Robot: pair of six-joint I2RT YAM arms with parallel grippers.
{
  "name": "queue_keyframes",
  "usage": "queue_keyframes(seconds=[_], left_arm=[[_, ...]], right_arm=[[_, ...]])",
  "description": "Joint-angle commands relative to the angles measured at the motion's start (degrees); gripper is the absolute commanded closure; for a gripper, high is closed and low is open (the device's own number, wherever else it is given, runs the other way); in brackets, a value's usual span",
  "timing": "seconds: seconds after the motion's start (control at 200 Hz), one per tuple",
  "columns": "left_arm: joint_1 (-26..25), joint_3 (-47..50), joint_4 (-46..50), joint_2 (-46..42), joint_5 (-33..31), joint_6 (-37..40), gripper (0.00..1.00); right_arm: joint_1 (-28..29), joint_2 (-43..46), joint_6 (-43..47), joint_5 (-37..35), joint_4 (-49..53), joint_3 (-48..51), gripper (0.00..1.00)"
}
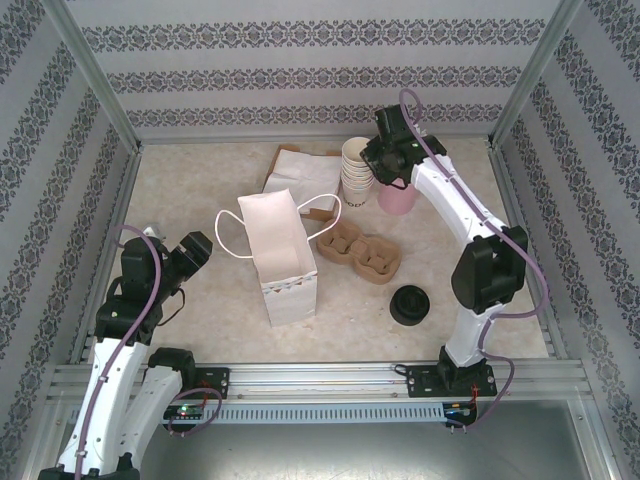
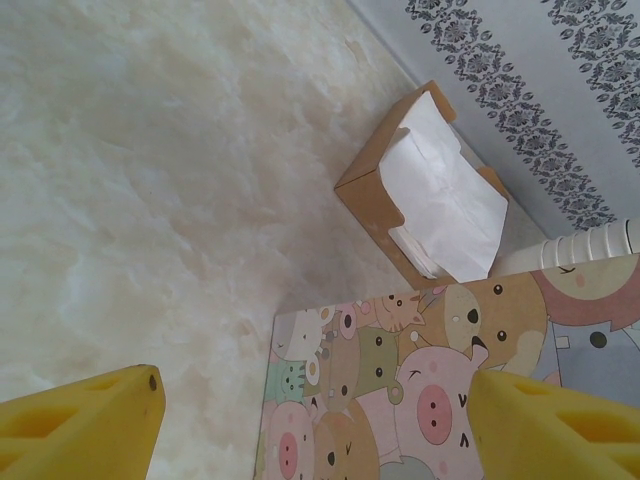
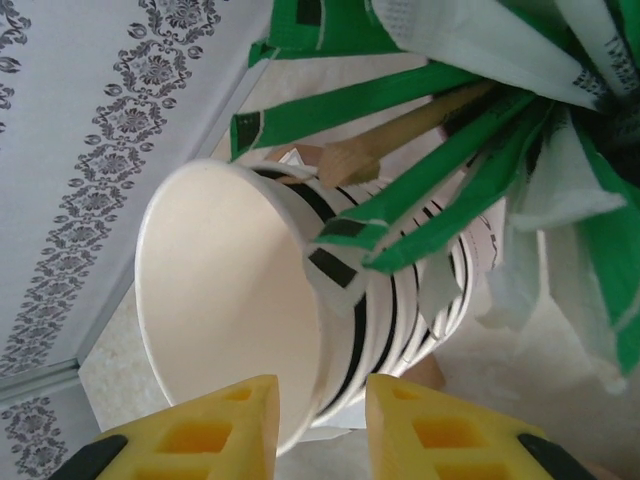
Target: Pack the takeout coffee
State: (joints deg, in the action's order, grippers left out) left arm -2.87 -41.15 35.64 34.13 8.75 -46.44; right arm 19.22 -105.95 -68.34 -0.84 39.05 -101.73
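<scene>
Yellow fingers (image 2: 90, 425) of the left tool (image 2: 312, 400) stand wide apart with nothing between them, above the tabletop (image 2: 150, 200) and the cartoon-printed bag (image 2: 400, 420). The right tool (image 3: 320, 425) is narrowly apart astride the top wall of the cup stack (image 3: 220, 300); whether it pinches yet I cannot tell. Better to catch one wall only and lift straight along the stack. Green packets (image 3: 380, 95) from the pink holder (image 1: 397, 197) crowd that lift. The carrier (image 1: 360, 252) lies between the bag and the takeout coffee (image 1: 409, 303), if the squat black dome near the right arm's base is it.

Matt paper cups (image 3: 220, 290); rough pulp tray (image 1: 360, 255)
</scene>
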Motion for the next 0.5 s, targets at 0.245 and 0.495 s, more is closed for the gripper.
queue_keyframes(seconds=[0.245, 0.495], left_arm=[[0.5, -1.0, 1.3, 1.1, -1.3, 0.2, 0.21], [0.5, -1.6, 1.4, 1.3, -1.3, 0.2, 0.22]], right_arm=[[-0.5, -3.1, -0.3, -1.6, 1.9, -5.2, 0.82], [-0.7, -3.1, 0.6, -1.8, 3.0, -6.0, 0.91]])
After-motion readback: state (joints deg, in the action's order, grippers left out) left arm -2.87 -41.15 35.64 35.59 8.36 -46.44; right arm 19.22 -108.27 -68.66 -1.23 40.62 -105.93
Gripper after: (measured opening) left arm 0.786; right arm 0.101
